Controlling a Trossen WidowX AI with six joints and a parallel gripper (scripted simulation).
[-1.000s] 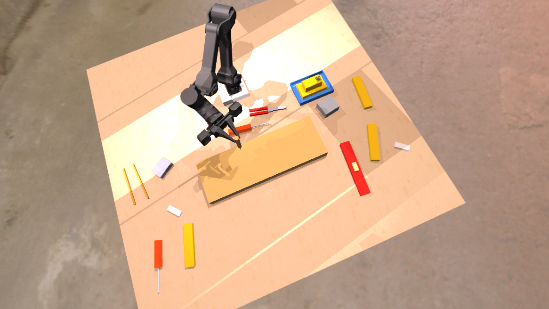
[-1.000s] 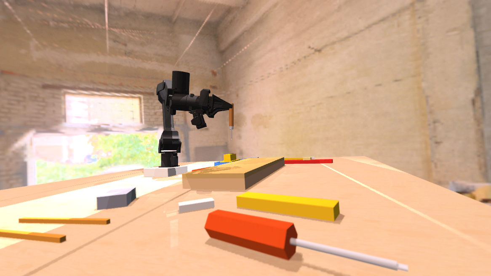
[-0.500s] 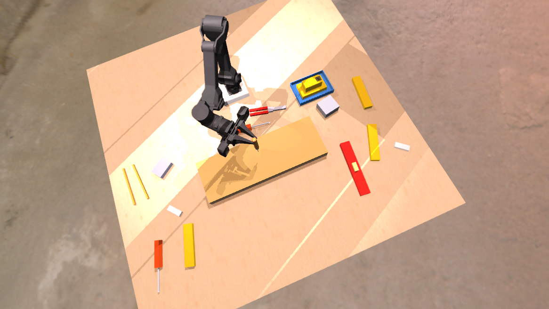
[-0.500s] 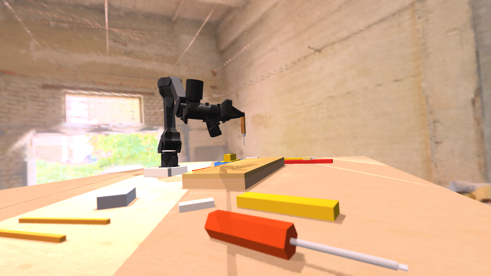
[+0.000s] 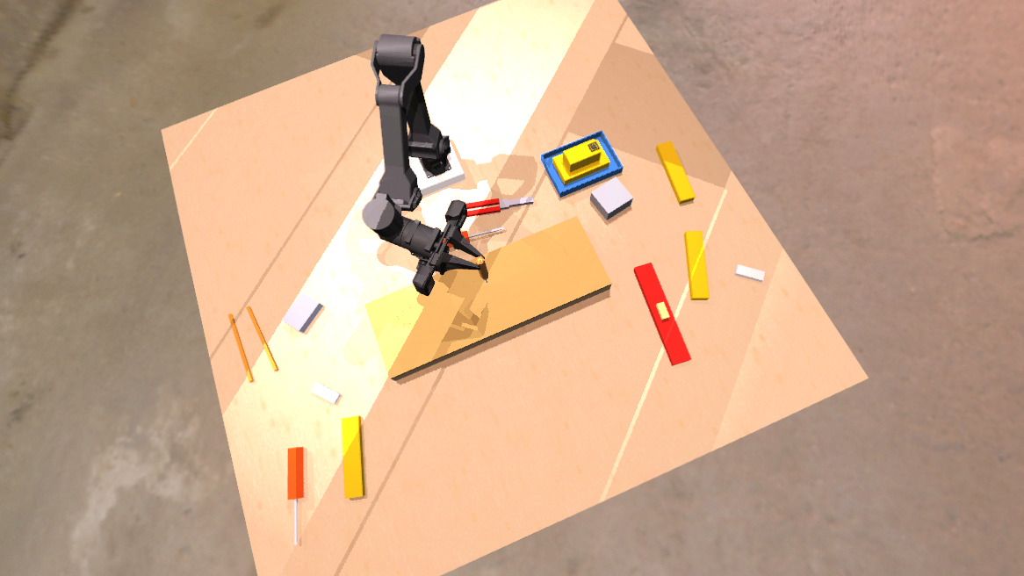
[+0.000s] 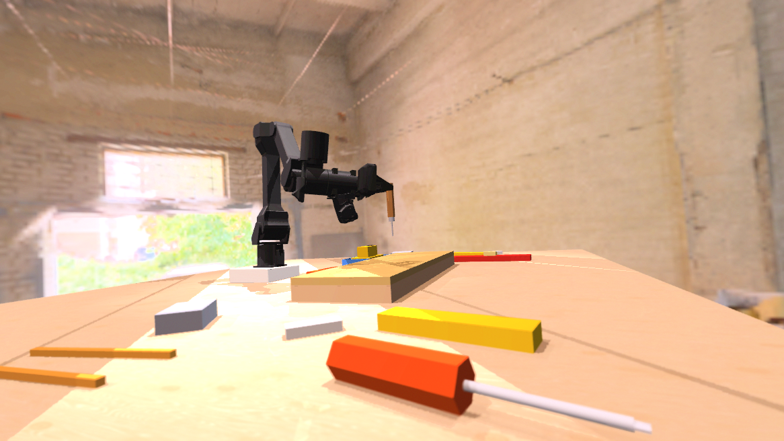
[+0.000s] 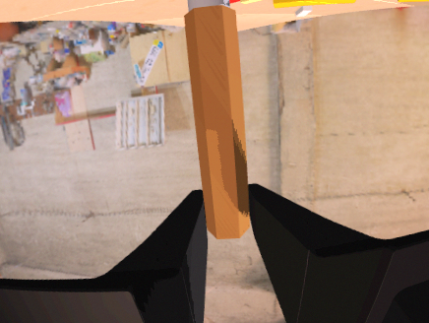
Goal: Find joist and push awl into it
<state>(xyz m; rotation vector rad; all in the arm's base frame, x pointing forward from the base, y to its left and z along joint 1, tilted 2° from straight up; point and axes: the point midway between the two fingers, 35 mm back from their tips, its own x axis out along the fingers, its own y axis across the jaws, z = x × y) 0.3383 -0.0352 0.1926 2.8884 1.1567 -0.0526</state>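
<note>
My gripper (image 5: pixel 480 262) (image 6: pixel 390 187) (image 7: pixel 225 197) is shut on the awl's wooden handle near its top end. The awl (image 5: pixel 484 270) (image 6: pixel 390 204) (image 7: pixel 216 98) hangs about upright, metal tip down, and its tip is in the air well above the floor panel. The tan floor panel (image 5: pixel 544 264) (image 6: pixel 350 278) lies as a long raised slab under the awl; the joist is hidden. The yellow stud finder (image 5: pixel 581 159) (image 6: pixel 366 251) sits in the blue tray (image 5: pixel 562 190) (image 6: pixel 350 261). I cannot make out a hole in the panel.
Red-handled pliers (image 5: pixel 484 208) and an orange screwdriver (image 5: pixel 485 233) lie between the arm's base and the panel. A grey block (image 5: pixel 611 198) lies beside the tray. A red level (image 5: pixel 652 290) and two yellow bars (image 5: pixel 695 264) (image 5: pixel 674 171) lie beyond the panel's right end.
</note>
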